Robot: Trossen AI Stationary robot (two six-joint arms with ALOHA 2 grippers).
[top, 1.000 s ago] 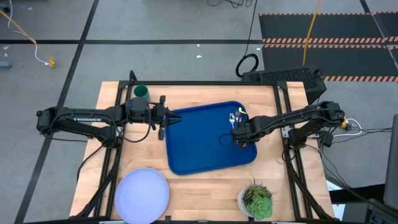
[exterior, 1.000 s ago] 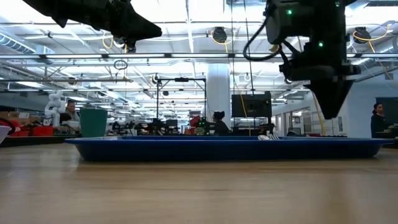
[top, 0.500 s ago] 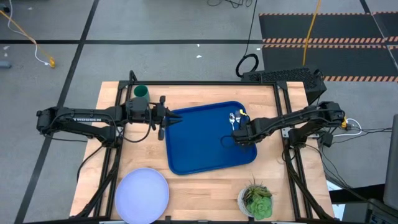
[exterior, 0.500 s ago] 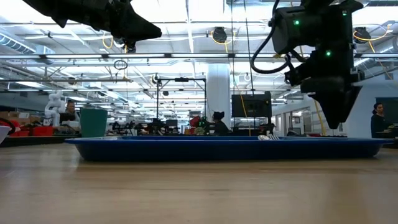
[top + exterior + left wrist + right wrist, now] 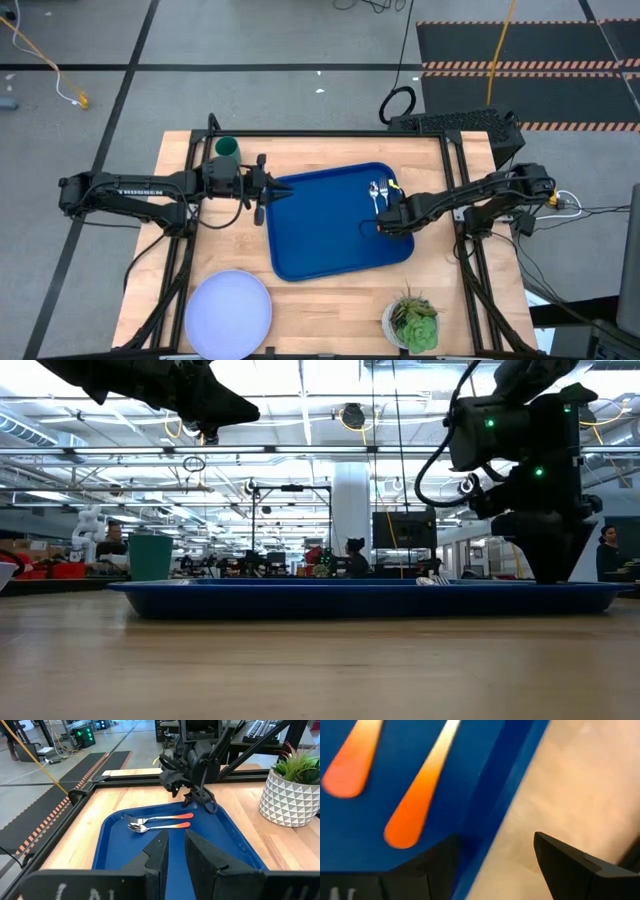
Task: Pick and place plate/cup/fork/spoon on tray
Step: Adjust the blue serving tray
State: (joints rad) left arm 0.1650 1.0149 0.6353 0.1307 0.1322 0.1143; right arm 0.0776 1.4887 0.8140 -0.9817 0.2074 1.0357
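Note:
The blue tray [image 5: 320,235] lies mid-table. The fork [image 5: 155,817] and the spoon [image 5: 161,826] lie side by side on its floor at the far right. My right gripper [image 5: 396,214] stands open, low over the tray's right rim, by the two orange handle ends [image 5: 412,810]. My left gripper [image 5: 176,855] hovers over the tray's left edge, its fingers a narrow gap apart with nothing between them. The dark green cup [image 5: 227,148] stands at the far left. The pale plate [image 5: 228,308] lies at the near left.
A white pot with a green plant [image 5: 411,322] stands at the near right, beside the tray's near right corner. Bare wood [image 5: 330,300] lies between the plate and the plant. People and equipment show in the room beyond the table.
My right gripper has sunk toward the tray and shifted a little toward the table's right edge. In the low view its tip was narrow and now stands wider. The fork, the spoon and the tray lie as before.

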